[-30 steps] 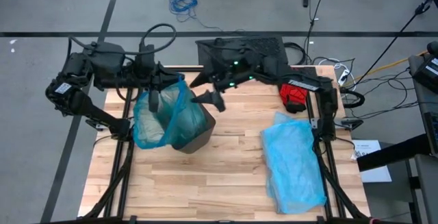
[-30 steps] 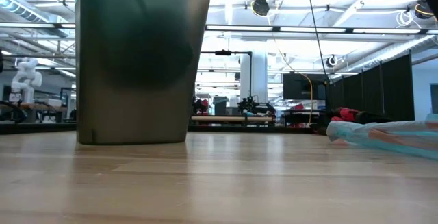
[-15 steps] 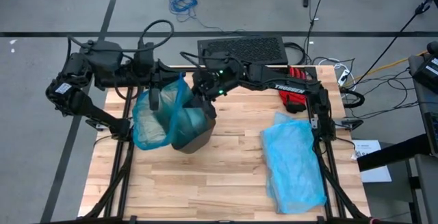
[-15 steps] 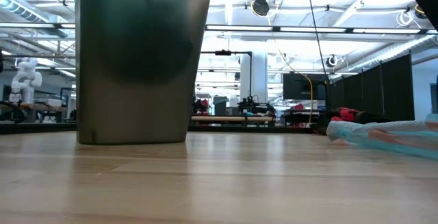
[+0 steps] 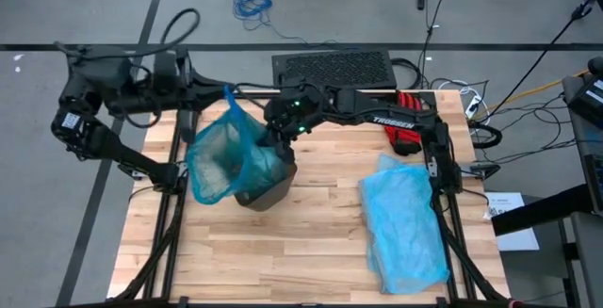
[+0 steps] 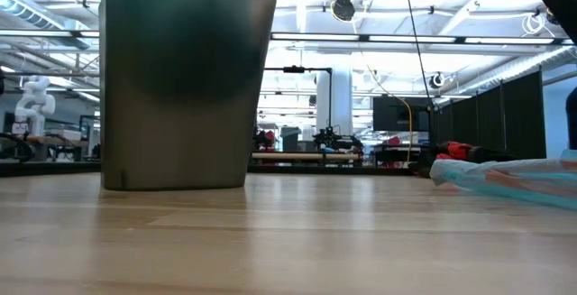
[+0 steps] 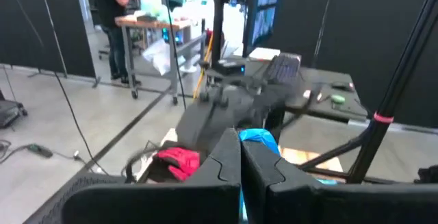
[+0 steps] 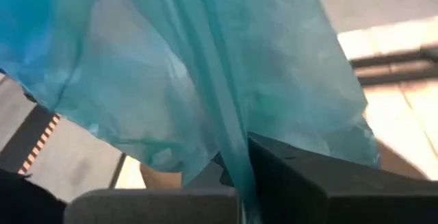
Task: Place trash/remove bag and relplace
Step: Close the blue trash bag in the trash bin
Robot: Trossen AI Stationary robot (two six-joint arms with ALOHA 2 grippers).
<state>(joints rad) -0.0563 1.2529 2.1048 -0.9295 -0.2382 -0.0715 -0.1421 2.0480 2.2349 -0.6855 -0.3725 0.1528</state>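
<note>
On the wooden table [image 5: 311, 242], the teal bag [image 5: 221, 153] is being lifted out of the dark bin [image 5: 264, 181], its blue handle loop pinched in the closed left gripper [image 5: 224, 93] above the bin. The right gripper [image 5: 280, 141] is being held at the bin's rim, seemingly closed on bag film. Thin plastic could be torn if the two pulls oppose.

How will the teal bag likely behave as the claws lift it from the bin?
Probably floppy: the bag hangs in loose folds from the left claw. Likely light, being thin and see-through. The bin might tip if it drags.
</note>
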